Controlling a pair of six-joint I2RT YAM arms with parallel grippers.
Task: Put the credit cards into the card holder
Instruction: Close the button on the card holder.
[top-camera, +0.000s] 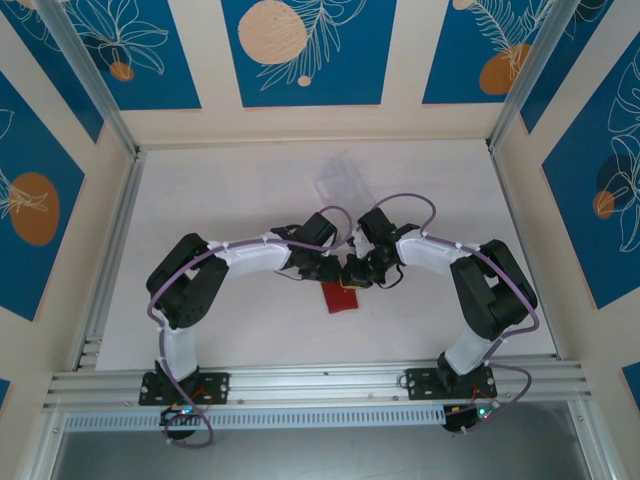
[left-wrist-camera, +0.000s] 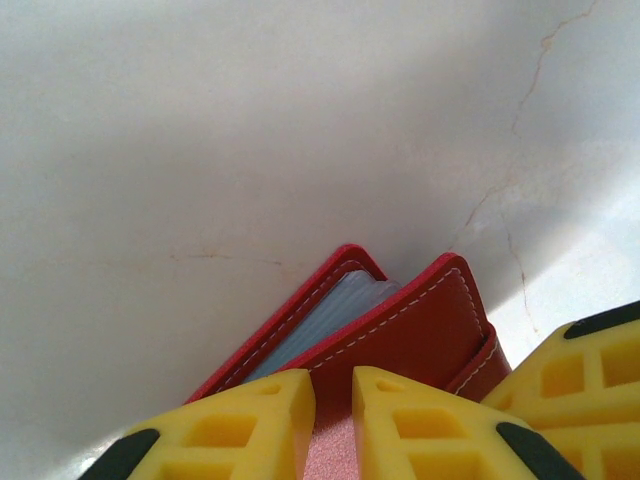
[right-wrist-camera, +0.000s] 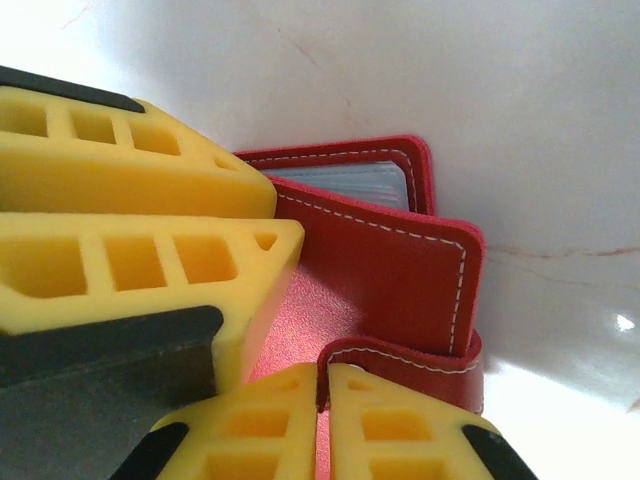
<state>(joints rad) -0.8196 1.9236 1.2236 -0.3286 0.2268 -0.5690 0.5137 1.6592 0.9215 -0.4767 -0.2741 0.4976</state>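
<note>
The red card holder (top-camera: 340, 298) lies on the white table between both arms, its covers slightly parted over grey-blue pockets (left-wrist-camera: 330, 315). My left gripper (left-wrist-camera: 333, 385) stands at its far edge with a narrow gap, and the holder's red cover (left-wrist-camera: 400, 330) runs down into that gap. My right gripper (right-wrist-camera: 323, 375) is shut on the end of the holder's stitched snap tab (right-wrist-camera: 420, 358), which curls over the cover (right-wrist-camera: 400, 260). The left gripper's fingers (right-wrist-camera: 150, 170) press in beside it. From above, the left gripper (top-camera: 330, 272) and right gripper (top-camera: 352, 278) meet over the holder. The credit cards are hidden.
A clear plastic tray (top-camera: 340, 180) sits farther back on the table (top-camera: 200, 200). Aluminium rails (top-camera: 300, 385) run along the near edge and the left side. Patterned blue panels wall the space in.
</note>
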